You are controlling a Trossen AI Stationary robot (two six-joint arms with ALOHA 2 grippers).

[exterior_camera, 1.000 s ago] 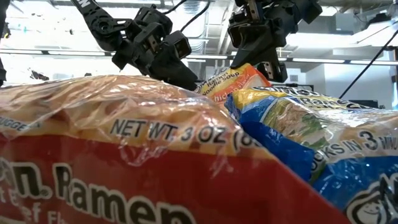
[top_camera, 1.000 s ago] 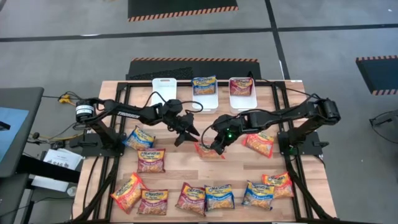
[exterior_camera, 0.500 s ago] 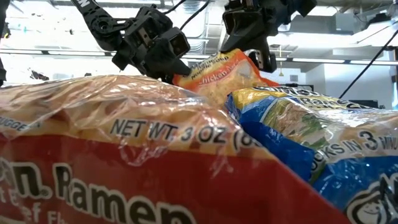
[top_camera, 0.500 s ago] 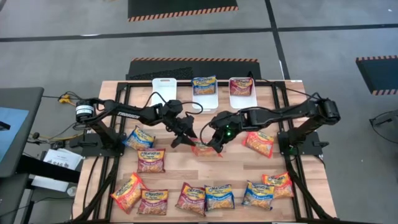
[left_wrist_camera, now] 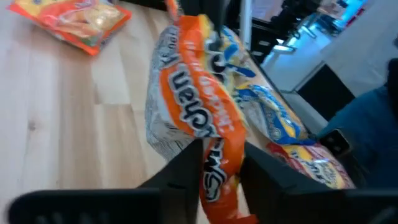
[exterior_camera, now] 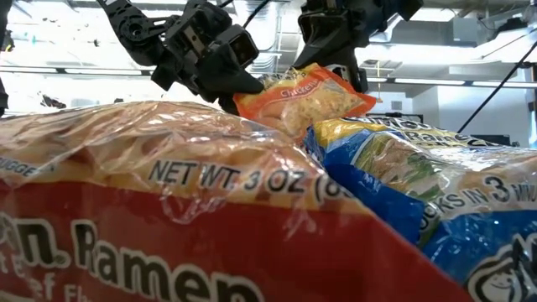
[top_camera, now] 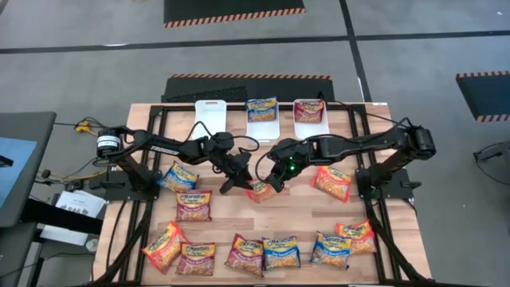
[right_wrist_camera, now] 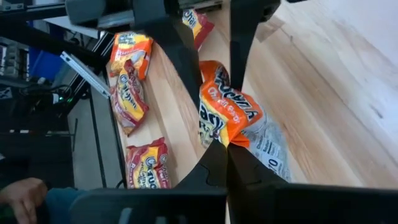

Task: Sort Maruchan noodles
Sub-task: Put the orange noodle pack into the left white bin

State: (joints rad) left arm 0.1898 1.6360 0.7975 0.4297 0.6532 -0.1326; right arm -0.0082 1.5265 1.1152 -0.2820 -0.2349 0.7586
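Note:
An orange Maruchan packet (top_camera: 260, 190) hangs in the air over the table's middle, between both grippers; it also shows in the low view (exterior_camera: 306, 94). My left gripper (top_camera: 239, 177) is closing on its left end and my right gripper (top_camera: 269, 177) is shut on its right side. Several more packets lie flat on the table: orange (top_camera: 177, 177), dark red (top_camera: 194, 205), blue-and-yellow (top_camera: 280, 251). One blue-and-yellow packet (top_camera: 261, 107) lies in the middle bin and one dark red packet (top_camera: 309, 109) in the right bin. My left gripper has the orange packet's end (left_wrist_camera: 214, 171) between its two fingers (left_wrist_camera: 186, 171), coming level from the table's left. The packet is clear of the table and stretches away from the fingers toward the right arm. My right gripper pinches the packet's sealed edge (right_wrist_camera: 225, 142) between its fingertips (right_wrist_camera: 211, 163), reaching down from above on the right. The packet is lifted clear and tilted, its other end at the left gripper.
Three white bins stand at the table's far edge: left (top_camera: 212, 112), middle (top_camera: 263, 127), right (top_camera: 311, 127). Loose packets line the near edge (top_camera: 245, 253) and left side; one orange packet (top_camera: 333, 182) lies right of the grippers. Bare wood (top_camera: 239, 215) lies under the held packet.
My right gripper has lifted the orange packet off the table and carried it a little toward the left. The packet has tipped from hanging to nearly level. My left gripper has moved in toward the packet's left end and is closing on it.

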